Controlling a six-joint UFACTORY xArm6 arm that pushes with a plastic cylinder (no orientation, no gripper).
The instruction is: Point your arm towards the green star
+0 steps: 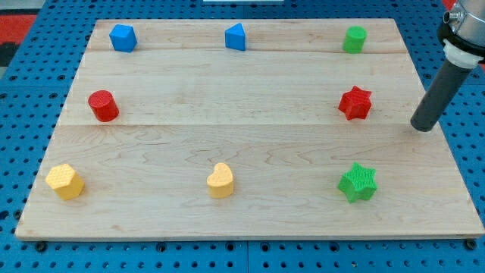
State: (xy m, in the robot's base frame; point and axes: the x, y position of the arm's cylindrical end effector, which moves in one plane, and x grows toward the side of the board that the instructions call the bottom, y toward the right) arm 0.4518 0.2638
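The green star (358, 183) lies near the view's bottom right of the wooden board (242, 136). My tip (424, 127) is at the board's right side, to the right of the red star (355, 103) and up and to the right of the green star, apart from both. The dark rod rises to the view's top right corner.
A green cylinder (354, 39), a blue block (236, 37) and another blue block (122, 37) stand along the view's top. A red cylinder (103, 106) is at the left. A yellow hexagon (65, 182) and a yellow heart (220, 181) are along the bottom.
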